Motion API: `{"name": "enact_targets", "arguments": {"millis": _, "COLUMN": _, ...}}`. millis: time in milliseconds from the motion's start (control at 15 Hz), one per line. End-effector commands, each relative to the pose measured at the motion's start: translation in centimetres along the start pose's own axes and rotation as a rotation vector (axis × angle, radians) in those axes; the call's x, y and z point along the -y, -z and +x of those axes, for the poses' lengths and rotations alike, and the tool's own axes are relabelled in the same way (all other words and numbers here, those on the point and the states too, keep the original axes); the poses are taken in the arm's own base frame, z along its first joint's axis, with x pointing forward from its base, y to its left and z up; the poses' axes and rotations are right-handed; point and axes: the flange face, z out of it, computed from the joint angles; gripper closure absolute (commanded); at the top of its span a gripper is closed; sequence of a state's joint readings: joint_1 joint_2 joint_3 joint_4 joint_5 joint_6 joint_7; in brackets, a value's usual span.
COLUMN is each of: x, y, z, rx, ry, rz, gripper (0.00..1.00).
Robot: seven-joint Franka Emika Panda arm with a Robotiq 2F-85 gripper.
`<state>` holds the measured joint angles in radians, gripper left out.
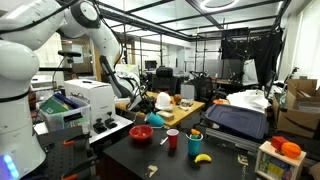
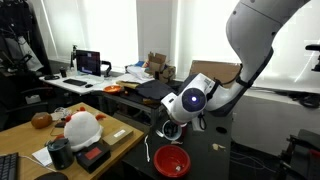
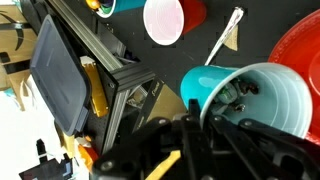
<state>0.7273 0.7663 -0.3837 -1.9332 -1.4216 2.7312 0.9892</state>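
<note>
In the wrist view my gripper (image 3: 190,135) is closed on the near rim of a teal cup (image 3: 262,92), one finger against its outer wall. The cup's mouth faces the camera and small dark items lie inside. A red cup (image 3: 172,18), a white plastic utensil (image 3: 226,34) and a red bowl (image 3: 305,48) lie on the dark table beyond it. In both exterior views the gripper (image 1: 138,102) (image 2: 172,128) hangs low over the table beside the red bowl (image 1: 141,133) (image 2: 172,160). The teal cup is visible there.
A blue-grey lid on a metal frame (image 3: 60,75) (image 1: 236,120) stands nearby. A blue cup (image 1: 195,141) and a banana (image 1: 203,157) sit beside the red cup (image 1: 172,140). A white helmet-like object (image 2: 82,125) lies on a wooden desk. A white machine (image 1: 85,100) stands by the arm.
</note>
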Motion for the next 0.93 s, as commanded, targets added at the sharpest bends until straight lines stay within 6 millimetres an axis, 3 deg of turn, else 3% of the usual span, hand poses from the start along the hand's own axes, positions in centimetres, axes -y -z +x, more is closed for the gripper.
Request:
{"name": "enact_targets", "arguments": {"millis": 0, "x": -1.3, "y": 3.4, "z": -3.1, "rx": -0.008, "ry": 0.022, "rz": 0.056, "gripper": 0.99}}
{"name": "enact_targets", "arguments": {"millis": 67, "x": -2.0, "y": 4.2, "z": -4.2, "rx": -0.006, "ry": 0.041, "rz": 0.074, "gripper": 0.99}}
{"name": "enact_targets", "arguments": {"millis": 133, "x": -0.2, "y": 1.5, "z": -1.9, "rx": 0.002, "ry": 0.021, "rz": 0.037, "gripper": 0.96}}
{"name": "enact_targets", "arguments": {"millis": 400, "x": -1.4, "y": 3.2, "z": -3.7, "rx": 0.007, "ry": 0.023, "rz": 0.062, "gripper": 0.96}}
{"name": "enact_targets", "arguments": {"millis": 867, "x": -1.4, "y": 3.3, "z": -3.9, "rx": 0.008, "ry": 0.024, "rz": 0.065, "gripper": 0.96}}
